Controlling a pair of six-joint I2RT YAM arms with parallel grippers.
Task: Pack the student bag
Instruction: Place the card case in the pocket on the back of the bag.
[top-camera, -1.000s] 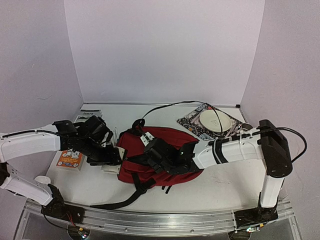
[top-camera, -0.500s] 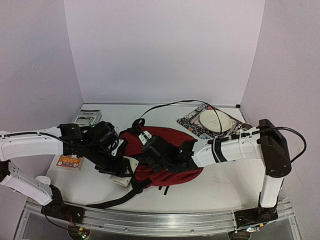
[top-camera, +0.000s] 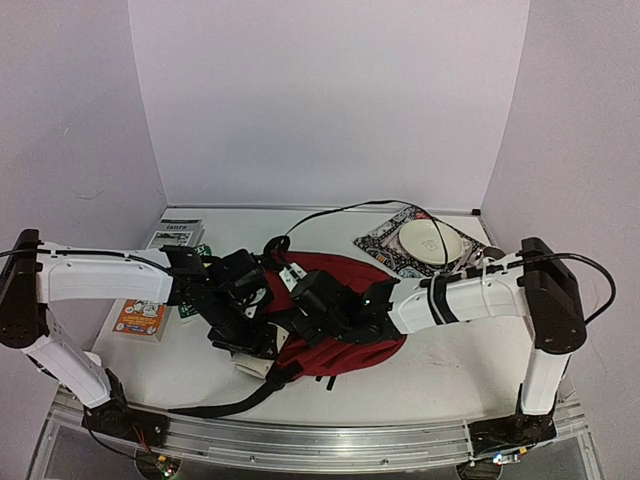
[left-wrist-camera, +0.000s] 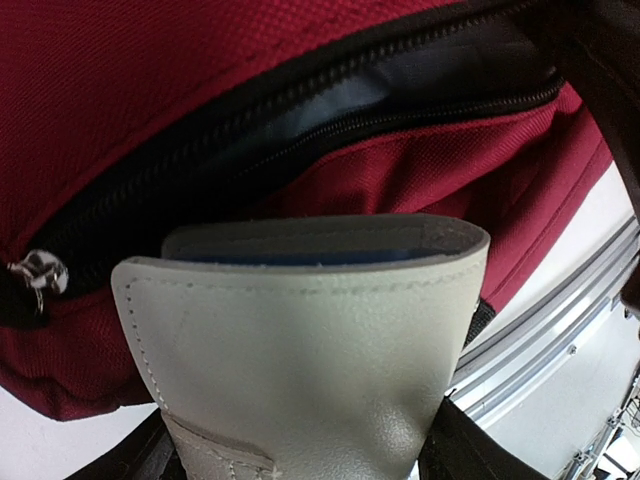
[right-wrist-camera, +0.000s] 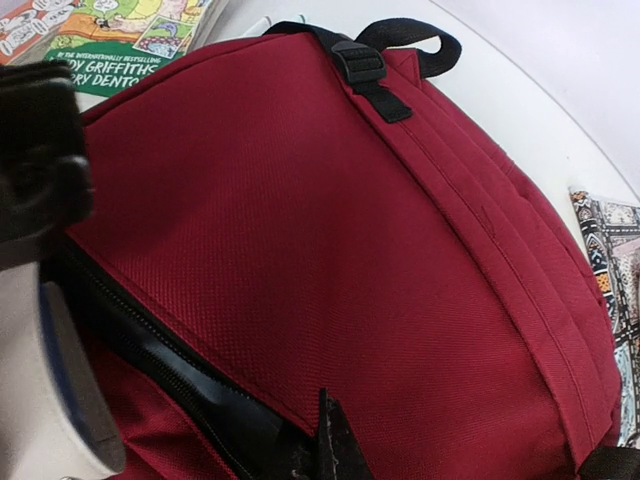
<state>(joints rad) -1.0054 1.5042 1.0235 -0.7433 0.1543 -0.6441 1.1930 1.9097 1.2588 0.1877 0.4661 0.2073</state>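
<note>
With left gripper (top-camera: 252, 340) clamped on wallet (left-wrist-camera: 300, 340) and right gripper (right-wrist-camera: 322, 445) pinching the student bag (right-wrist-camera: 300, 200), insertion through the open zip (left-wrist-camera: 330, 110) was due.

The left gripper (top-camera: 249, 350) holds a pale wallet (top-camera: 256, 365) at the near edge of the student bag (top-camera: 350, 352), while the right gripper (top-camera: 303, 312) rests on its red top.

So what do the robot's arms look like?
The left arm and right arm are white tubes with chunky black joints. The left end effector and right end effector are black. A thin black cable loops out behind them.
</note>
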